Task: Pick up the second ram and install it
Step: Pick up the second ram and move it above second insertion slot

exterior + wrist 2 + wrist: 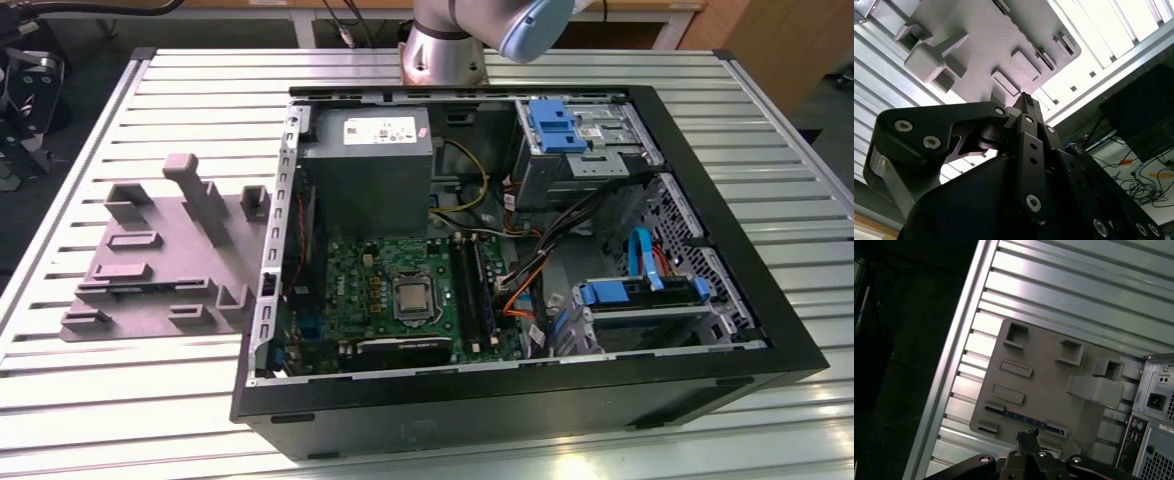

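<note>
Gripper (1026, 435): fingers together, empty, well away from the ram stick (1013, 416) seated on edge in the grey holder (1054, 375). Judged light, stiff, fragile: grip flat faces at mid-length.

Identify the arm (445, 50) in the exterior view by its silver-grey cylindrical housing and light blue end cap (541, 25). In the second wrist view, the gripper (1026, 102) is matte black. Its flat, rounded linkage plates (944, 130) are fastened with silver socket-head screws (904, 125) and taper to narrow jaws.
</note>
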